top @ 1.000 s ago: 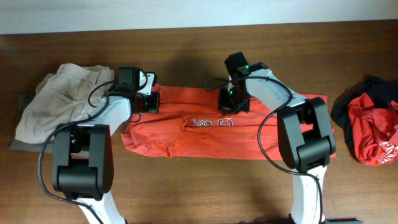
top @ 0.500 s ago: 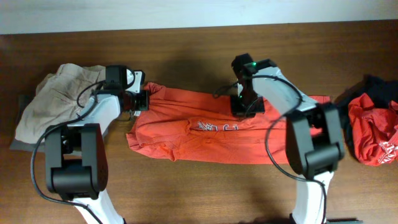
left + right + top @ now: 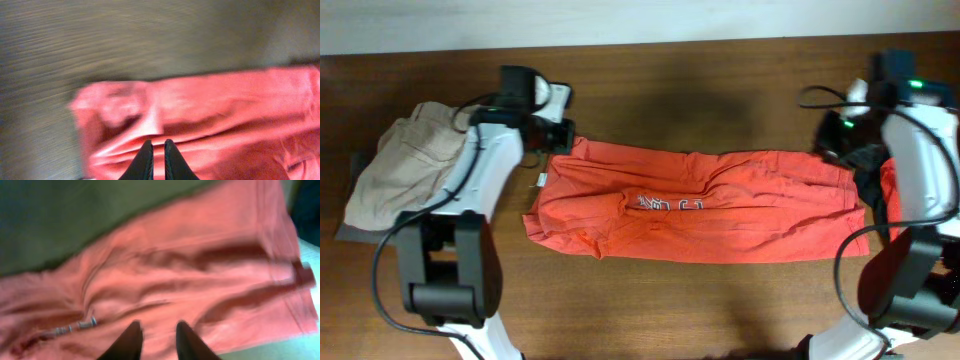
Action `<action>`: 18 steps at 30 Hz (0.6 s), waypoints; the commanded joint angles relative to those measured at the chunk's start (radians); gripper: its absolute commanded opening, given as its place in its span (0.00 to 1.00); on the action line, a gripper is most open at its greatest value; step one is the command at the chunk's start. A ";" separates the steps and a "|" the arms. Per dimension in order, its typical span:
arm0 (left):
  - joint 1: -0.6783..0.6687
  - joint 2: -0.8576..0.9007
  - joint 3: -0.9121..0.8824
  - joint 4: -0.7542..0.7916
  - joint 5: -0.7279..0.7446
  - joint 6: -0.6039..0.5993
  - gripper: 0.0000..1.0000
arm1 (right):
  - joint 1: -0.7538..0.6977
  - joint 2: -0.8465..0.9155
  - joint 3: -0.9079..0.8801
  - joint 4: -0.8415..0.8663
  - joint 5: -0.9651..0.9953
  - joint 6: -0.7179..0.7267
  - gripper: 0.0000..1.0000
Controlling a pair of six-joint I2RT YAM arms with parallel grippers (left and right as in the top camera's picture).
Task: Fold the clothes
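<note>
- Counter (image 3: 720,300): dark wood, visible grain, matt.
- Shirt (image 3: 740,215): orange-red cloth, matt, creased.
- Tan garment (image 3: 400,170): soft rumpled cloth.
- Arms (image 3: 483,172): smooth black and white plastic, slight sheen.

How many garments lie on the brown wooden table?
4: a beige garment far left, an orange-red shirt in the centre, a black garment and a red shirt far right, partly behind an arm. Others may be hidden.

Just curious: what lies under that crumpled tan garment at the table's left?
A dark grey flat edge peeks out beneath the crumpled tan garment at its left and lower sides; the rest is covered, so unidentifiable.
</note>
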 commanded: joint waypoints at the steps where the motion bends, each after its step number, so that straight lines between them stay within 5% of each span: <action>1: -0.070 0.060 -0.001 -0.004 -0.025 0.142 0.07 | -0.067 0.039 -0.051 -0.007 -0.104 -0.004 0.19; 8: -0.090 0.198 -0.001 0.012 -0.095 0.140 0.03 | -0.039 0.057 -0.310 0.211 -0.043 0.090 0.07; 18: -0.068 0.264 -0.001 0.038 -0.293 0.043 0.00 | -0.039 0.057 -0.536 0.568 0.061 0.113 0.04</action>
